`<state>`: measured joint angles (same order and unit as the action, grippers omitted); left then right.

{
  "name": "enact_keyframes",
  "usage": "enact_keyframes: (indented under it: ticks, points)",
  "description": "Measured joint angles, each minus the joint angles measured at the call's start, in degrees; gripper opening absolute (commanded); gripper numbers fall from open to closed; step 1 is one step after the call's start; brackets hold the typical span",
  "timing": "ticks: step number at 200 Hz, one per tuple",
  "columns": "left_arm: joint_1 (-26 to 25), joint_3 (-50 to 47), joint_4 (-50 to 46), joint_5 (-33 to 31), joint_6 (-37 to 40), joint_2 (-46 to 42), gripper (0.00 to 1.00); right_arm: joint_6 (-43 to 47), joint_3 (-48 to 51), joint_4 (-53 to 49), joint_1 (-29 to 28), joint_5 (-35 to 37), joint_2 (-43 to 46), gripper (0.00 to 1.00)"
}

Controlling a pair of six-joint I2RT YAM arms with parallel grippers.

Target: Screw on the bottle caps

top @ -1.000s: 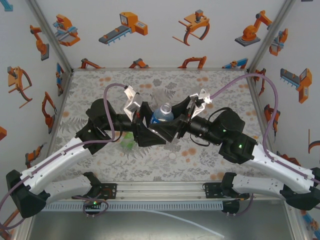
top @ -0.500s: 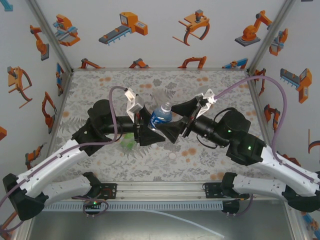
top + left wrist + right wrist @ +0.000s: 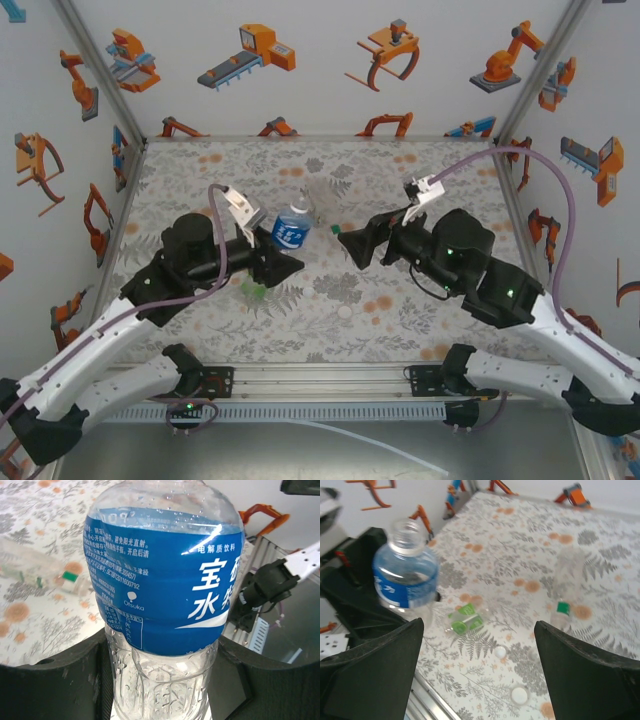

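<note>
Though left claw tight on blue-label bottle (base hidden), right claw agape.

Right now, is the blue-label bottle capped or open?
Open. The blue-label bottle has a bare mouth, no cap on it; a white cap lies on the table.

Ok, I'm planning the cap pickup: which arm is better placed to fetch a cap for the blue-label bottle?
Right. The right fingers stand open and empty, with a white cap lying on the table in front of them. The left fingers are shut on the blue-label bottle, so that arm is busy.
</note>
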<state>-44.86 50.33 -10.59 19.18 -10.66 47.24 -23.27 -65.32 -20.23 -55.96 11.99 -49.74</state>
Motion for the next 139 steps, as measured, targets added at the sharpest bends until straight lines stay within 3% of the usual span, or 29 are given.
enact_keyframes:
  ticks: [139]
  points:
    - [3.0, -4.7, -6.3, -3.1, -0.2, -5.5, 0.03, -14.4, 9.0, -12.0, 6.8, -4.1, -13.9, 0.73]
